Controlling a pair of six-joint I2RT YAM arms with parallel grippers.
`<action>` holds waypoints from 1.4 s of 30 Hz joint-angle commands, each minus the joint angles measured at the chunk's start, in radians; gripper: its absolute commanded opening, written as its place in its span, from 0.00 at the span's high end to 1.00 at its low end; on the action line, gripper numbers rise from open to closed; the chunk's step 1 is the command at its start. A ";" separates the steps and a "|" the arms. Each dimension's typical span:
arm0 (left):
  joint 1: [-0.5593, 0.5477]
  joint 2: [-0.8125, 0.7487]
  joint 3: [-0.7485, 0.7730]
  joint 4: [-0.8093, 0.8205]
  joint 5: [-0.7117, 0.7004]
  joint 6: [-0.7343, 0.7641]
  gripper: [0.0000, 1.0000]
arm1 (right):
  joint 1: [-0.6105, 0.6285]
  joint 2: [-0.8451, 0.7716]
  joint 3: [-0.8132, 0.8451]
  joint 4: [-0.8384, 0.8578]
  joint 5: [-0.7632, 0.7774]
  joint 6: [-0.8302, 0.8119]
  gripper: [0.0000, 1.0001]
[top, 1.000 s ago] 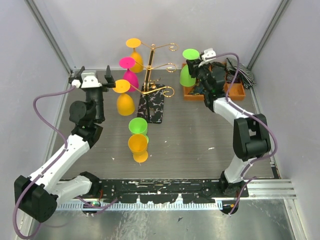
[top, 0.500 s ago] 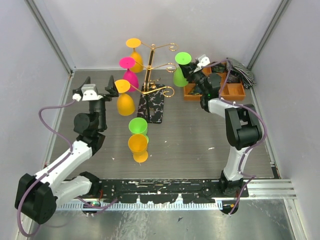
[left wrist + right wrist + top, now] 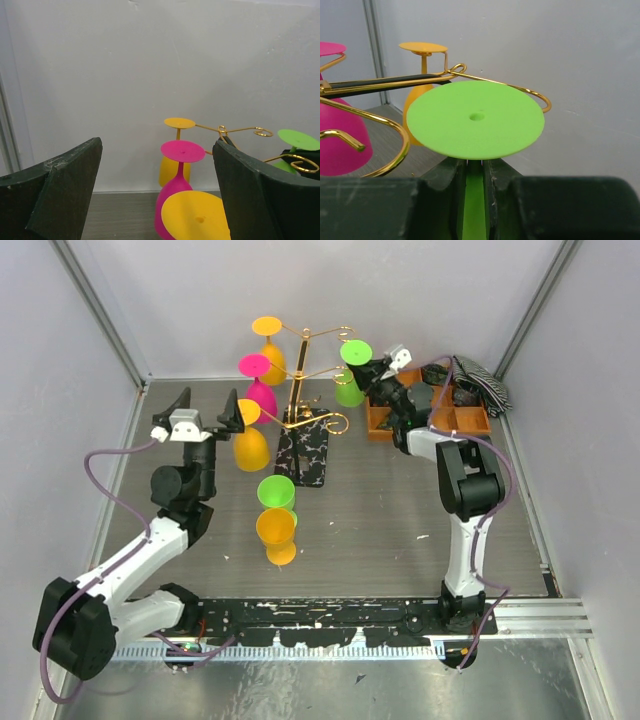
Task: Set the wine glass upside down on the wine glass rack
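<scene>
The wine glass rack [image 3: 297, 392] is a gold pole with curled arms on a black speckled base [image 3: 303, 452]. A yellow glass [image 3: 249, 438], a pink glass [image 3: 259, 388] and a second yellow glass [image 3: 270, 344] hang upside down on its left arms. My right gripper [image 3: 375, 376] is shut on the stem [image 3: 475, 192] of a green wine glass [image 3: 350, 372]. It holds the glass upside down, foot disc [image 3: 475, 119] up, right beside the rack's right curled arms [image 3: 496, 84]. My left gripper [image 3: 205, 410] is open and empty, just left of the hung yellow glass [image 3: 197, 217].
A green glass [image 3: 276, 490] and an orange glass [image 3: 277, 530] stand upright on the table in front of the rack. An orange compartment tray [image 3: 470, 421] and a striped cloth [image 3: 486, 386] lie at the back right, near the wall.
My right gripper has carried the green glass left, from over the orange tray to the rack's right arms. My left gripper has shifted slightly right toward the hung yellow glass.
</scene>
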State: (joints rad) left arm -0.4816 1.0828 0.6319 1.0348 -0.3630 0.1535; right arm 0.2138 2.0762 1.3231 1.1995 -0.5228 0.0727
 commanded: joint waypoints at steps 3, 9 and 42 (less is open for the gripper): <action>-0.003 -0.056 -0.026 0.068 0.040 -0.006 0.02 | 0.000 0.077 0.155 0.101 -0.044 0.068 0.99; -0.004 -0.056 -0.033 0.070 0.029 0.005 0.02 | 0.000 0.180 0.289 0.116 -0.049 0.124 0.99; -0.003 -0.050 -0.058 0.121 -0.007 0.065 0.02 | 0.078 0.408 0.637 -0.091 0.185 0.029 0.99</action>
State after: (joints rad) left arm -0.4816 1.0428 0.5819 1.1011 -0.3511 0.1989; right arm 0.2871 2.4741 1.8973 1.0794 -0.4347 0.1223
